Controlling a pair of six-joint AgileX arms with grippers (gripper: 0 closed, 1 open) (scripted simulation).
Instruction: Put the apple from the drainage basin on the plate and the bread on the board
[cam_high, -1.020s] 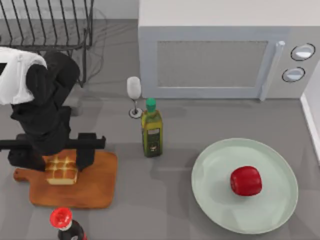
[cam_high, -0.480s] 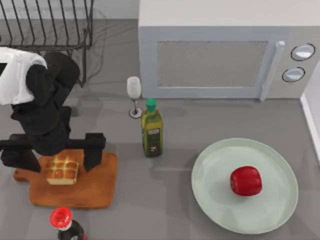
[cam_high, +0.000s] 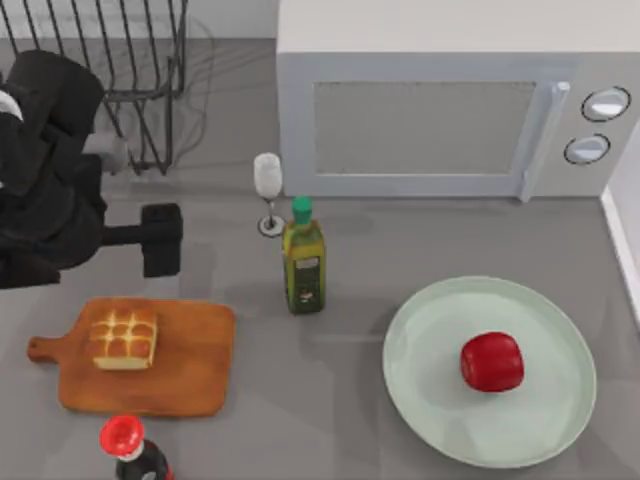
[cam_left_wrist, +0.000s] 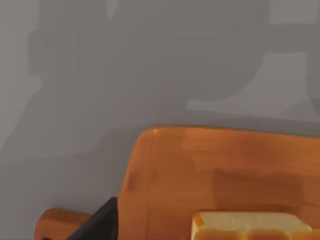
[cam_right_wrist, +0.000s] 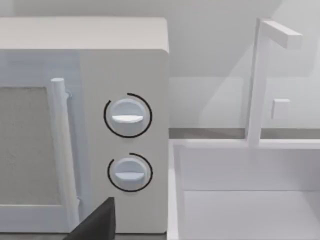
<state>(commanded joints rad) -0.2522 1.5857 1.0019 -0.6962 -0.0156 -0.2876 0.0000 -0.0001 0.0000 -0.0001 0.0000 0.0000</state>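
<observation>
Bare grey table (cam_high: 350, 400) between the board (cam_high: 190, 375) and the plate (cam_high: 450, 420), broken only by the olive-oil bottle (cam_high: 303, 260) and the wine glass (cam_high: 267, 190) standing near the middle. One bread (cam_high: 124, 338), resting on the board's left half near the stubby handle, nothing touching it; seen also from the left wrist, its pale side (cam_left_wrist: 250, 225) on the orange-brown wood (cam_left_wrist: 200, 170). One apple (cam_high: 492, 362), lying on the plate a little right of centre, well inside the rim. Left gripper (cam_high: 70, 245) above and behind the board, apart from the bread, one dark finger (cam_high: 161, 240) sticking out to the right, the other cut off at the top view's left edge, jaws spread wide and holding nothing. Right gripper: one dark fingertip (cam_right_wrist: 97, 222) at the edge of its wrist view, pointed at the microwave's (cam_right_wrist: 100, 125) two dials, grip impossible to judge. One dish rack (cam_high: 110, 70) at the back left, one microwave (cam_high: 450, 110) along the back, one red-capped dark bottle (cam_high: 128, 445) at the front edge just below the board. White sink basin (cam_right_wrist: 240, 190) with a faucet (cam_right_wrist: 260, 75) right of the microwave. Plain grey tabletop, pale wall behind.
</observation>
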